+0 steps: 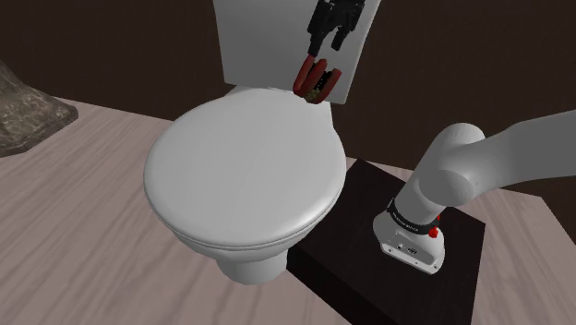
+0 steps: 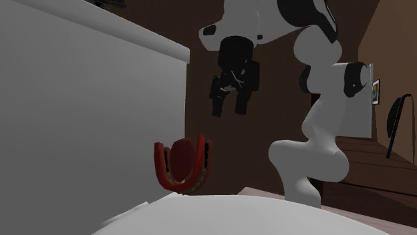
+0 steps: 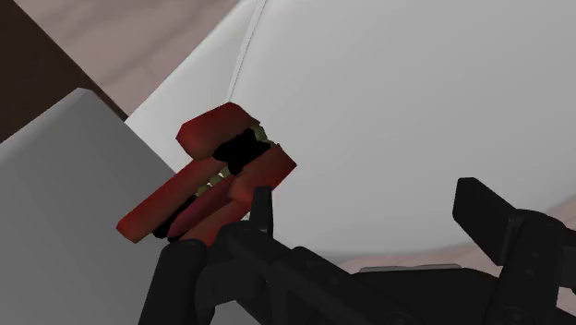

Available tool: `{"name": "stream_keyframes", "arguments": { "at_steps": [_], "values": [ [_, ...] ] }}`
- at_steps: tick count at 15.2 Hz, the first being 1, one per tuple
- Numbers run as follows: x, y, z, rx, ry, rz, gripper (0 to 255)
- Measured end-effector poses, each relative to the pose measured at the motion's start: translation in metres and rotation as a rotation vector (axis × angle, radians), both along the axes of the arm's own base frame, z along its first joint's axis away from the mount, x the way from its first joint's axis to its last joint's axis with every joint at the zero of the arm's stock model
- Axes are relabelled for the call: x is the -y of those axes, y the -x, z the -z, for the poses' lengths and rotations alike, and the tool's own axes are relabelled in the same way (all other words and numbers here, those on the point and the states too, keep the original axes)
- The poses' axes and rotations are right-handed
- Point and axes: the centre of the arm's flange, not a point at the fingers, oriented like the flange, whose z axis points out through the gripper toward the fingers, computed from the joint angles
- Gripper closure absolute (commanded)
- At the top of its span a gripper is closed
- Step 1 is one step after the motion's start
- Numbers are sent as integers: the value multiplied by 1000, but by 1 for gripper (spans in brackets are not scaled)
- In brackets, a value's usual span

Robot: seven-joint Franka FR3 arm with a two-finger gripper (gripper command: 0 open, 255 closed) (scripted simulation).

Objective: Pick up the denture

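From the shoulder view I see the gripper [image 1: 325,43] hanging in front of the white toilet tank [image 1: 263,42], fingers pointing down and parted, with nothing between them. The denture [image 1: 315,78], red with a dark inside, sits below the fingertips, at the back edge of the closed toilet lid [image 1: 245,175] and up against the tank. The white arm [image 1: 498,162] rises from the dark stand [image 1: 369,268] at that view's lower right. In the second exterior view the gripper [image 2: 229,109] hangs clear above the denture [image 2: 182,163], with a gap between them; the denture stands on its edge on the lid [image 2: 234,217], just beside the tank's corner [image 2: 87,120]. In the wrist view the gripper [image 3: 369,208] is spread wide over the lid [image 3: 415,111]. The denture [image 3: 217,175] lies off to one finger's side rather than between the two, at the seam where the lid meets the tank [image 3: 65,203].
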Motion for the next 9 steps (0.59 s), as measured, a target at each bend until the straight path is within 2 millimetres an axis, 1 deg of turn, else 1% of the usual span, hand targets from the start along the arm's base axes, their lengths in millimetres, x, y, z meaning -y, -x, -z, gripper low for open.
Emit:
{"name": "stream_keyframes", "arguments": {
  "at_steps": [1, 2, 4, 7, 9],
  "values": [
    [0, 0, 0, 0, 0, 0, 0],
    [8, -2, 2, 5, -23, 0, 0],
    [37, -8, 12, 22, -99, 2, 0],
    [87, -14, 37, 55, -236, 2, 0],
    [102, -17, 50, 66, -273, 2, 0]
  ]
}}
